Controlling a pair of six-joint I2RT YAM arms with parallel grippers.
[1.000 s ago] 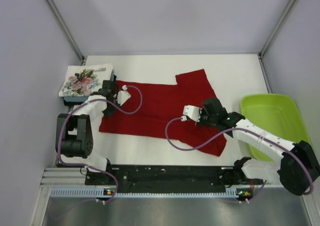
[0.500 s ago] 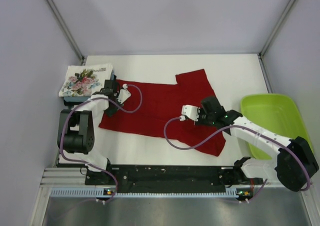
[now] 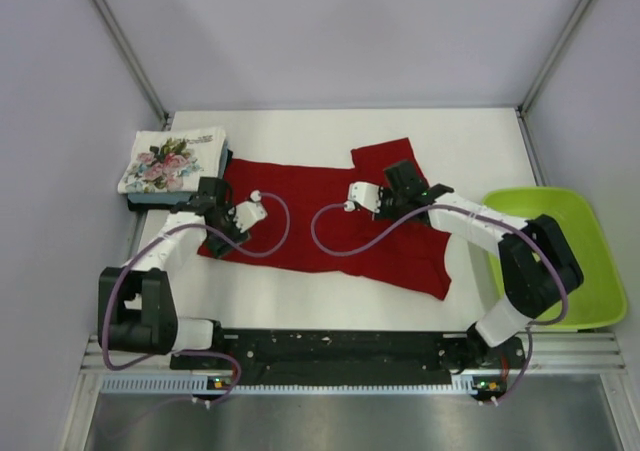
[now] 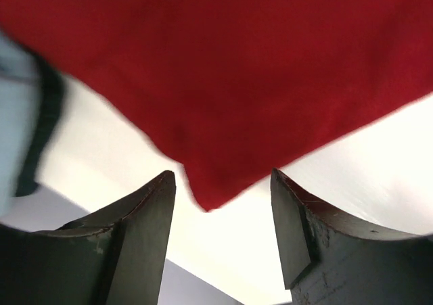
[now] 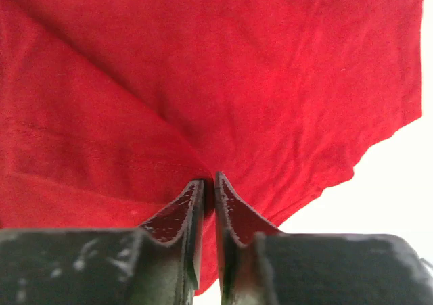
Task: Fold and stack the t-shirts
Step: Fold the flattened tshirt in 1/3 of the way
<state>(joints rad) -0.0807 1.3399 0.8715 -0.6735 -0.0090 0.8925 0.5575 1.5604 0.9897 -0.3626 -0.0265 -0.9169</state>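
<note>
A deep red t-shirt (image 3: 310, 216) lies spread across the middle of the table. My left gripper (image 3: 213, 199) hovers at its left edge and stands open; in the left wrist view a corner of the red t-shirt (image 4: 203, 193) points into the gap of the left gripper (image 4: 222, 183) without touching either finger. My right gripper (image 3: 403, 183) sits on the shirt's right part near the sleeve. In the right wrist view the right gripper (image 5: 209, 180) is almost closed, pinching a crease of the red cloth (image 5: 270, 82). A folded floral t-shirt (image 3: 172, 159) tops a stack at the far left.
A lime-green tray (image 3: 570, 221) stands at the right edge, with my right arm's elbow over it. Light blue and dark folded cloth (image 4: 20, 102) lies under the floral shirt. Grey walls close in the left, back and right sides.
My left gripper opened, let go of the red shirt's left edge and drew back toward the near side. My right gripper moved away and leftward, carrying the pinched cloth.
</note>
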